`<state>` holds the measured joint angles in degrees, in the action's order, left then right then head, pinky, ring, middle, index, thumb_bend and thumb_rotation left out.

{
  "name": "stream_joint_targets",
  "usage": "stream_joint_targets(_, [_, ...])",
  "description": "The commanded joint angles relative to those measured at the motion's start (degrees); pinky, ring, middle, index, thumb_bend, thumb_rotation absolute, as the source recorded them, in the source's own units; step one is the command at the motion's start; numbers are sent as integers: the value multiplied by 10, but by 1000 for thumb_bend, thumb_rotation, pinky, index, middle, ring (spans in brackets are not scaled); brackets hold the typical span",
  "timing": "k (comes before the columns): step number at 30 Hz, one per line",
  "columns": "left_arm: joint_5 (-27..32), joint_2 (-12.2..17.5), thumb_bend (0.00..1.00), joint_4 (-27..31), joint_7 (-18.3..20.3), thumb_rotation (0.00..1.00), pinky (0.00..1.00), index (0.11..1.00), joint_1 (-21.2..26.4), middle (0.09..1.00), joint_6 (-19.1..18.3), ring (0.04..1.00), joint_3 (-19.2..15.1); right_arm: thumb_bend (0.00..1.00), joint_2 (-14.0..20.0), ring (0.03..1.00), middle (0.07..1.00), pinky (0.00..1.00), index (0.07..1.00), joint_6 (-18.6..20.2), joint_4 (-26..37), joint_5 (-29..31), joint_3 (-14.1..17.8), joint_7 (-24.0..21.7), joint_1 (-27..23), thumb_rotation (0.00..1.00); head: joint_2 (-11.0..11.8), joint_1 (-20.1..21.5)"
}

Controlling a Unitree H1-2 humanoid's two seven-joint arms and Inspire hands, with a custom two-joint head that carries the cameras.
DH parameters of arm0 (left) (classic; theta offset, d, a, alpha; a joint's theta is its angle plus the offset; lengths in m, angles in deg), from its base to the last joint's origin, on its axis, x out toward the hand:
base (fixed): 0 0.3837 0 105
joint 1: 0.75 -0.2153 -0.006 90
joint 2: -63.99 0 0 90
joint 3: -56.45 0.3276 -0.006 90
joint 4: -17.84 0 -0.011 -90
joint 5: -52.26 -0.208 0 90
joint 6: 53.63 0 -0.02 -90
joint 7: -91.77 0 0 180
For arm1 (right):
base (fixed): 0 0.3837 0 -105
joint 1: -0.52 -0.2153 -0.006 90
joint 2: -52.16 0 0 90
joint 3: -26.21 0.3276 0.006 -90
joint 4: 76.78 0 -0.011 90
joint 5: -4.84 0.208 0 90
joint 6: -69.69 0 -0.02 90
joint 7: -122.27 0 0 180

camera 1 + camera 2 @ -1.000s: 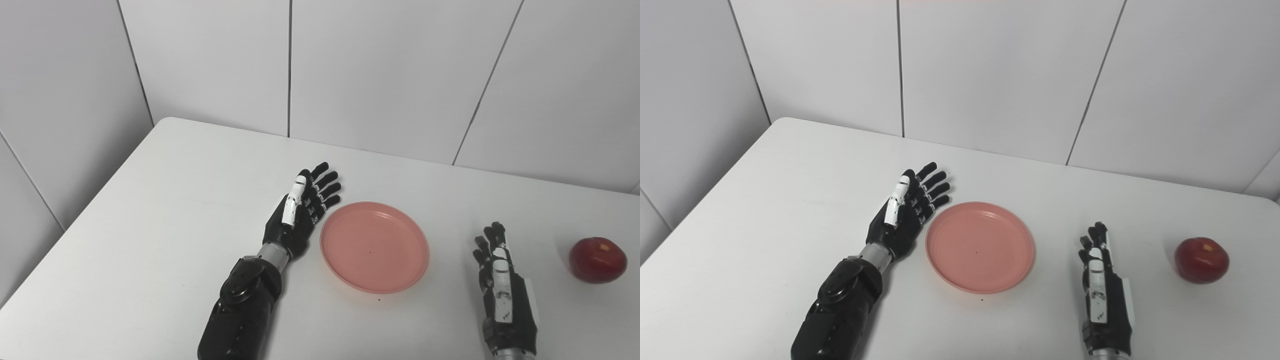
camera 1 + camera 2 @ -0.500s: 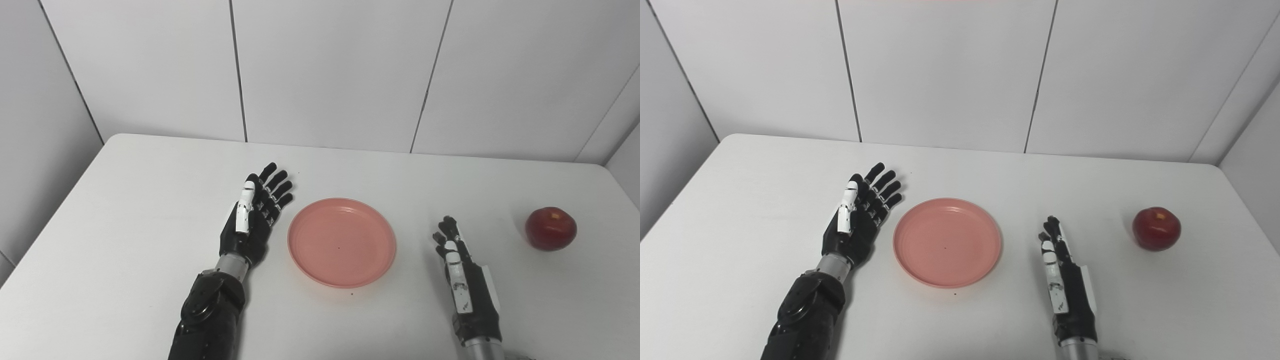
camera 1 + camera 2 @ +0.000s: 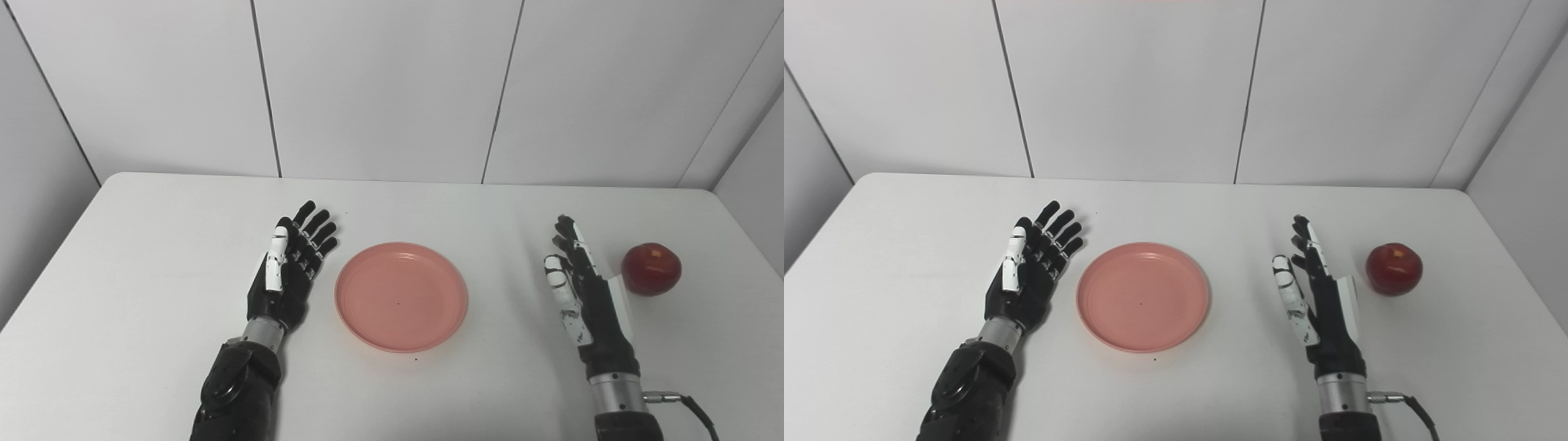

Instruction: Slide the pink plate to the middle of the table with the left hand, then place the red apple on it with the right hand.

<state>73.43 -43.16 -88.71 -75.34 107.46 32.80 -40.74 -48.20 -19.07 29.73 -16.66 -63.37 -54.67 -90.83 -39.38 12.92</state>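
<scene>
Centrally on white table (image 3: 153,294), pink plate (image 3: 401,296) lies empty. Left hand (image 3: 288,275) just beside its left rim, fingers spread, holding nothing. Right hand (image 3: 582,288) edge-on, fingers extended, empty, between plate and apple (image 3: 650,269) at right.

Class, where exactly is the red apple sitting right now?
The red apple sits on the white table at its right side, just right of the open right hand and not touching it, well apart from the pink plate.
</scene>
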Motion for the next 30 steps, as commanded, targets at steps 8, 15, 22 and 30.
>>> stream_joint_targets(8, [1,14,367,-34,-14,1000,907,900,-19,905,-30,898,-12,572,27,897,919,842,941,38,63,-61,29,5,-44,910,5,34])
stream_joint_targets(15, [9,23,368,-47,-6,1000,923,911,-17,919,-23,915,-12,711,43,888,919,813,952,77,95,-72,53,-4,-61,706,14,59])
stream_joint_targets(22, [15,31,373,-56,6,1000,944,923,-14,932,-22,933,-14,818,68,886,911,817,946,121,115,-156,69,2,-77,547,15,72])
stream_joint_targets(30, [22,36,364,-65,13,1000,940,926,-11,935,-16,929,-15,906,100,891,949,802,977,105,103,-188,98,21,-72,505,16,86])
